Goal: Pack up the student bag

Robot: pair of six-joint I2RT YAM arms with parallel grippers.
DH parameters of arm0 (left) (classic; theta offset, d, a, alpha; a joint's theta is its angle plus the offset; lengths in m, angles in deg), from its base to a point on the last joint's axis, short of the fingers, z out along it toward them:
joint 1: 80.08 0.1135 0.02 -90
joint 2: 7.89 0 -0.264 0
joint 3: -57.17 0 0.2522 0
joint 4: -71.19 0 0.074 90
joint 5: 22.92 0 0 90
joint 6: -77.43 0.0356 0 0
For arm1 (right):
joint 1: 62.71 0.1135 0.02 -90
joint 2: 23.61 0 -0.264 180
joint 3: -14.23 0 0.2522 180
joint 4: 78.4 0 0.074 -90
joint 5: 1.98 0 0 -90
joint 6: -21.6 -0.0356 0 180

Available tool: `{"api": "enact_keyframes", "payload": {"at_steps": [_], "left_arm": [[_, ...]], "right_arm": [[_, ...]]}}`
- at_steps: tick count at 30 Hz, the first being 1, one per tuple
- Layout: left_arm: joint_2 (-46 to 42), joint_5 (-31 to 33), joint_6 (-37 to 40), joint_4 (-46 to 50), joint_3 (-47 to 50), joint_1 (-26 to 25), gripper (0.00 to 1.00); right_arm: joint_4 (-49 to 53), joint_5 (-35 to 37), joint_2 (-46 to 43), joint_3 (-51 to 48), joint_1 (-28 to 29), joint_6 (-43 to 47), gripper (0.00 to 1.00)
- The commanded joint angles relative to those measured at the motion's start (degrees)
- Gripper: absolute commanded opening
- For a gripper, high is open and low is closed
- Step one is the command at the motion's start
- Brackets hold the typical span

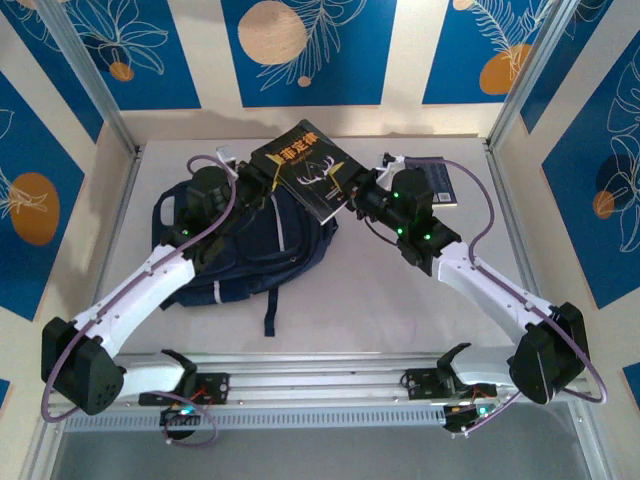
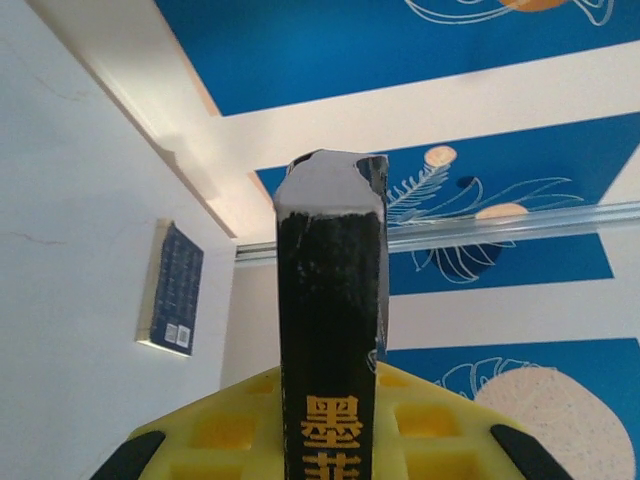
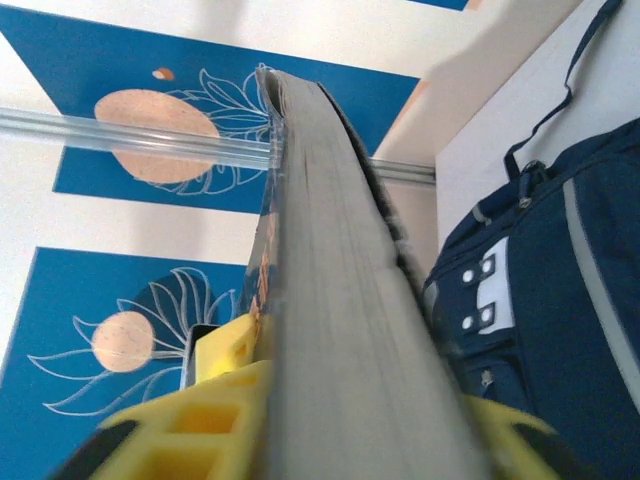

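Top external, near side: both arms are reaching from the near rail toward the middle of the white table.
Student bag: is lying flat on the table left of centre, partly under the left arm, with one dark strap trailing toward the near edge.
Left gripper: is hovering over the bag's far end, clamping the spine side of the black book.
Right gripper: is pinching the opposite, page-edge side of the same book.
Black book: is hanging tilted in the air between the two grippers, above the bag's far right corner, its cover with yellow lettering facing up.
Left wrist: yellow fingers are pressing on either side of the lettered spine.
Right wrist: yellow fingers are squeezing the page block, with the bag lying just to the right.
Second book: dark blue, is lying flat on the table beyond the right gripper, near the far edge.
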Motion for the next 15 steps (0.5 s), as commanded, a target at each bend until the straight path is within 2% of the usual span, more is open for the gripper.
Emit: {"api": "enact_keyframes", "payload": {"at_steps": [1, 3, 4, 7, 9, 13, 15], "left_arm": [[-1.3, -3.5, 1.6, 2.5, -0.2, -1.1, 0.06], [-1.9, -3.6, 5.0, 6.6, -1.2, -0.9, 0.27], [-2.3, -3.6, 6.9, 9.2, -1.6, -0.8, 0.39], [-2.4, -4.3, 15.0, 18.8, -4.1, 0.2, 0.61], [-1.4, -6.8, 18.8, 25.2, -5.9, 1.7, 0.67], [1.4, -18.0, 28.3, 27.5, -6.9, 5.0, 0.72], [2.5, -25.4, 30.0, 24.1, -5.9, 6.0, 0.73]], "right_arm": [[-0.8, -0.9, -1.2, 3.0, 0.8, 4.3, 0.07], [2.1, -1.0, -2.9, 2.5, -0.1, 6.7, 0.0], [3.7, -1.8, -3.9, 1.8, -1.2, 7.1, 0.0], [4.3, -8.3, -6.7, -1.5, -6.1, 7.1, 0.0], [2.5, -16.1, -8.1, -4.1, -10.1, 7.0, 0.0], [2.9, -29.8, -10.9, -7.5, -17.1, 9.2, 0.0], [1.9, -35.8, -12.3, -10.1, -20.2, 8.6, 0.0]]}}
